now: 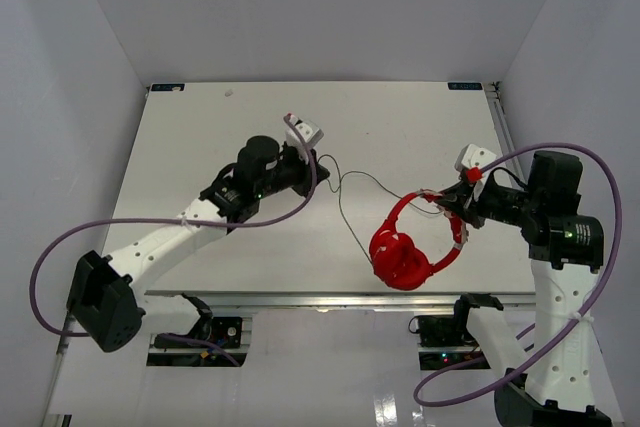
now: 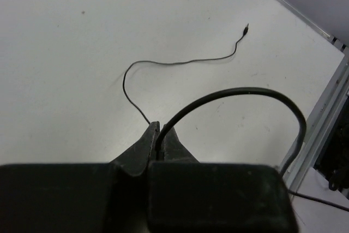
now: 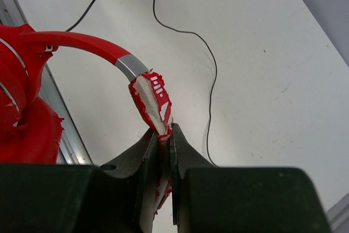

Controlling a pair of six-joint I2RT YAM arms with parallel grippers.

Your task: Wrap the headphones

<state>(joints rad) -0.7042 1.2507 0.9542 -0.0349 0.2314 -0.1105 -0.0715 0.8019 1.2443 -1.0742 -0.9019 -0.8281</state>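
Note:
The red headphones hang over the table's near edge, cups folded together and low. My right gripper is shut on the headband's torn red-and-white padding, holding it up. The thin dark cord runs left from the headphones to my left gripper. In the left wrist view that gripper is shut on the cord. One length trails across the table to the small plug, and another arches out of the jaws to the right.
A metal rail runs along the table's near edge, just under the cups. White walls enclose the table on three sides. Purple robot cables loop beside both arms.

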